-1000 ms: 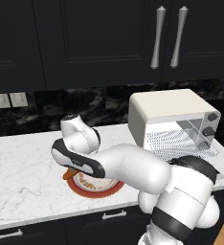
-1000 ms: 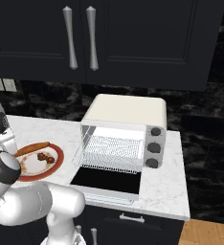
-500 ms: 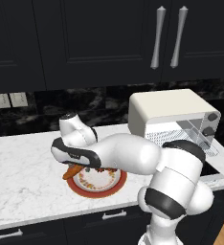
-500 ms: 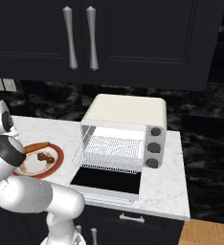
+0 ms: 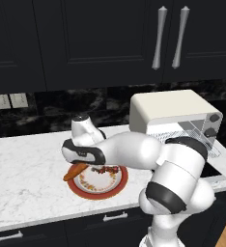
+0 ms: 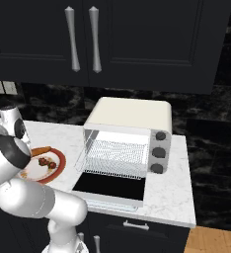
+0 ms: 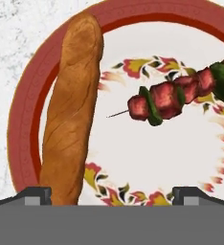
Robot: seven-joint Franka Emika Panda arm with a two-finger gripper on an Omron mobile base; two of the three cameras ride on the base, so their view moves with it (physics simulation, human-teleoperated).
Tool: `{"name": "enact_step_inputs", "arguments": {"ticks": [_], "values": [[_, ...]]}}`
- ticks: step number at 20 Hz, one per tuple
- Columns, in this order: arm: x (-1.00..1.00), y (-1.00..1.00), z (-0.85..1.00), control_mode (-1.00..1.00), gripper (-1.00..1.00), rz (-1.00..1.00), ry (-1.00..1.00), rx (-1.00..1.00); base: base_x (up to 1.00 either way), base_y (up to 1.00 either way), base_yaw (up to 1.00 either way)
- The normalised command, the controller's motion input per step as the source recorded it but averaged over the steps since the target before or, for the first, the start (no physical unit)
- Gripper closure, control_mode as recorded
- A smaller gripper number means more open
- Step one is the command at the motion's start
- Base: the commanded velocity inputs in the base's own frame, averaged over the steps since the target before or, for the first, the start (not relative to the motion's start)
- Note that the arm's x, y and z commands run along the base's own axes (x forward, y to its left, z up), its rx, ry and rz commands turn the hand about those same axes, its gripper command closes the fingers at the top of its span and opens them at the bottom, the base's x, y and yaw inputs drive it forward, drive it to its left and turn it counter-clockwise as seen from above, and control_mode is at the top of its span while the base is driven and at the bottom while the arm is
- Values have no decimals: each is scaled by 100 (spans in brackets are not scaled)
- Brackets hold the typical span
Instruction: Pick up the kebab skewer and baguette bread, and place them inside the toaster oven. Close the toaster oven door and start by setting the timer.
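Surroundings: a white marble counter (image 5: 23, 173) is carrying everything; dark upper cabinets (image 5: 86, 43) with silver handles are hanging above; a black stone backsplash (image 6: 48, 99) with wall outlets (image 5: 9, 101) is running behind
Obstructions: the arm's own white links are covering the far part of the plate (image 5: 116, 187) in the left base view; nothing is lying between the plate and the oven on the counter
Toaster oven (image 6: 137, 116): sitting to the right of the plate, well apart from it; the toaster oven door (image 6: 110, 188) is lying folded down flat and open, the wire rack showing inside
Baguette bread (image 7: 72, 110): lying along the plate's left edge, one end overhanging the red rim
Kebab skewer (image 7: 181, 93): resting near the plate's middle, apart from the baguette, bare tip pointing toward the loaf
Gripper (image 7: 111, 194): hovering just above the plate, jaws spread wide and holding nothing; one fingertip is sitting beside the baguette's near end, the skewer lying between and beyond the two tips
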Motion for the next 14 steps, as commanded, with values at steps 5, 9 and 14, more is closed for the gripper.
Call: {"name": "enact_step_inputs", "arguments": {"ticks": [5,9,14], "values": [[9,0,-4,-100,-100,-4,0,1,0,0,0],[17,8,-7,-100,-100,-5,0,0,0,0,0],[20,12,0,-100,-100,-4,0,0,0,0,0]]}}
